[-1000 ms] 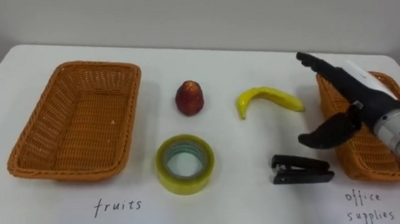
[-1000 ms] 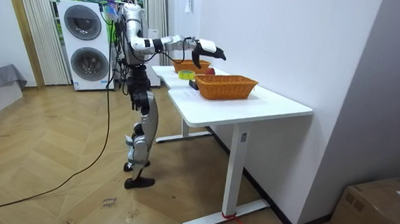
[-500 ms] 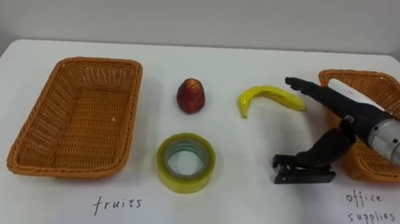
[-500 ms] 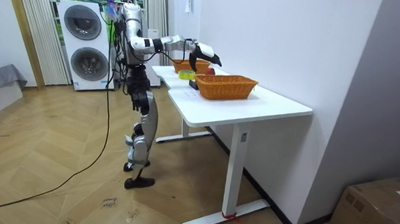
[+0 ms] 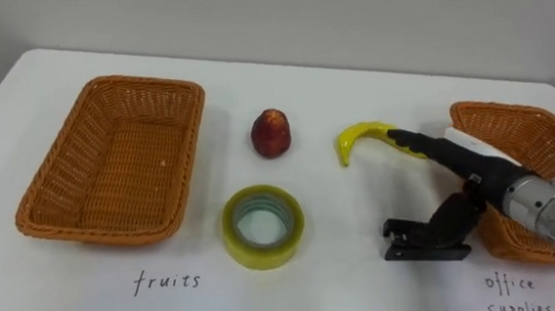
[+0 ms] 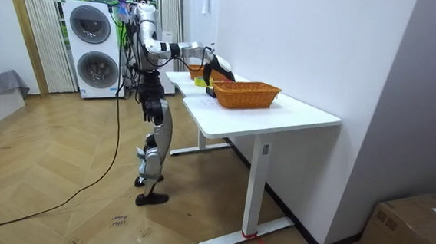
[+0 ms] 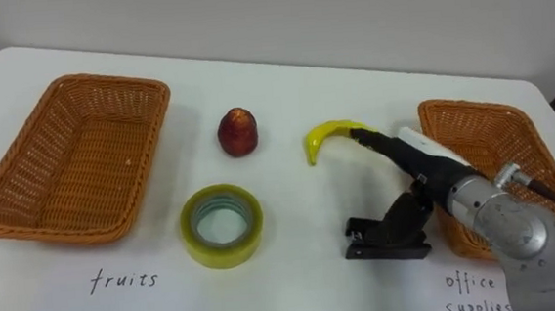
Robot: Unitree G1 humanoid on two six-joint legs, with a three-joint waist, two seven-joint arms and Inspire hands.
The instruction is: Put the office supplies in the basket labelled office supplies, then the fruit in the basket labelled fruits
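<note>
**Right hand open over the banana and stapler**

**Left eye view.** A white desk [image 5: 335, 284] carries two wicker baskets. The left basket [image 5: 145, 83] stands at the desk's left side. The right basket [image 5: 510, 115] stands at the right edge, partly behind the right arm. Four items lie between the baskets:
- A red fruit [image 5: 271, 133] lies toward the back.
- A yellow tape roll [image 5: 263, 225] lies in front of the fruit.
- A banana [image 5: 359, 137] lies to the right of the fruit.
- A black stapler [image 5: 416, 242] lies in front of the banana.

All four items rest on the desk, outside both baskets. The right hand [image 5: 470, 173] enters from the right. Its fingers are straight and reach across the banana's right end. Its thumb points down and overlaps the stapler's right end. The hand is released and grasps nothing. It cannot be told whether it touches the banana or the stapler.

**Right eye view.** The layout is the same. The fingertips lie over the banana's right end, and the thumb covers part of the stapler's right half. The palm sits between the banana and the near rim of the right basket.

**Room view.** The robot stands upright at the long side of the desk on the room view's left. It faces the desk with its right arm stretched forward over the desk top. Two stacked washing machines [image 6: 94, 48] stand behind the robot on a wooden floor [image 6: 58, 203].
</note>
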